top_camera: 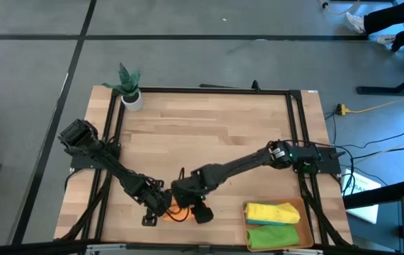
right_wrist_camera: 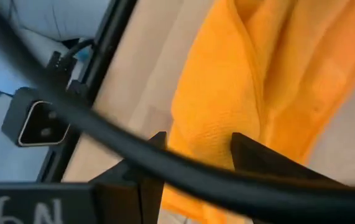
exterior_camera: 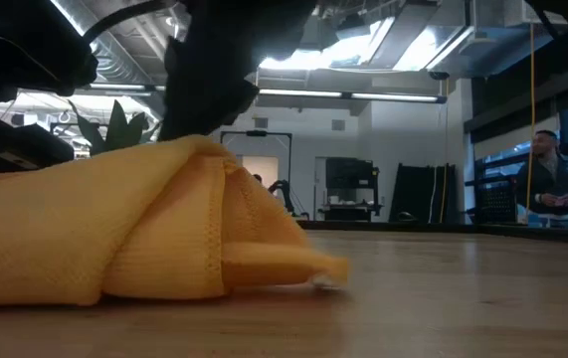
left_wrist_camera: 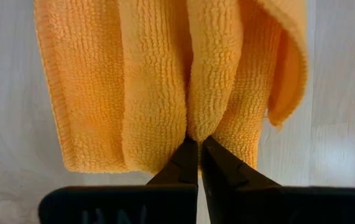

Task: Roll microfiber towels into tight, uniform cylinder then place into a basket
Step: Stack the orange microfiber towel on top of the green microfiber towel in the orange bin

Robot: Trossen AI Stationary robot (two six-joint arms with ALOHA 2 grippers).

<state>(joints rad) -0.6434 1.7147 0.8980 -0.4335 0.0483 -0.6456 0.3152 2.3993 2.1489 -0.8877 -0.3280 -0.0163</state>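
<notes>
Where both arms meet at the near edge of the surface (top_camera: 209, 134) lies the orange towel (top_camera: 177, 210), bunched into loose lengthwise folds (not a tight cylinder), mostly hidden from above by the two hands. Seen from surface height as a soft mound (exterior_camera: 134, 224) with one flap trailing flat onto the wood. Pinched at a fold by the left hand (left_wrist_camera: 199, 146), fingers pressed together on a ridge of the cloth (left_wrist_camera: 165, 81). Hovered over by the right hand (right_wrist_camera: 196, 146), fingers (right_wrist_camera: 252, 152) part open above the towel (right_wrist_camera: 239, 93), with no fold between them yet.

Off to the right, at the near right corner: the basket (top_camera: 293, 205), holding a yellow towel (top_camera: 271, 212) and a green towel (top_camera: 272, 234), side by side, the yellow one with a bit of teal along its near edge. Well apart, at the far left corner: a small white pot with a plant (top_camera: 129, 88). Black frame rails (top_camera: 209, 89) along the surface's far and side edges. Beyond the surface, in the room at right (low view): a person (exterior_camera: 557, 189) standing.
</notes>
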